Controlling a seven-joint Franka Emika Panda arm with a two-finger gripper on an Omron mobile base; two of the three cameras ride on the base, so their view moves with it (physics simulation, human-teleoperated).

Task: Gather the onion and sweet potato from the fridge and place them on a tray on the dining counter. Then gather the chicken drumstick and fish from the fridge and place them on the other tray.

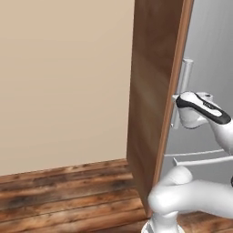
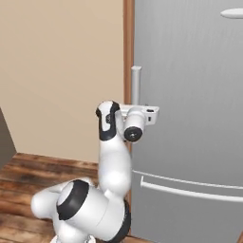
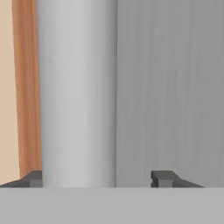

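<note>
Two dark fingertips of the claw point(image 3: 96, 178) spread wide around the brushed-silver fridge's point(image 3: 175, 87) upright grey bar handle point(image 3: 76, 96), off-centre leftward.

The white arm rises from its base, bends at the elbow and reaches forward with the wrist level, its claw point(image 3: 96, 178) held wide, one fingertip point(image 3: 164, 178) showing dark.

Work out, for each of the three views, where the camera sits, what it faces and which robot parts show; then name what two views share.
Left base view: behind-left of arm; faces the fridge side frame; arm, gripper.
Right base view: behind-right; faces fridge door; arm, hand.
Hand view: on hand, facing the handle; fingertips straddle it, apart.
Both base views share the handle and arm.
</note>
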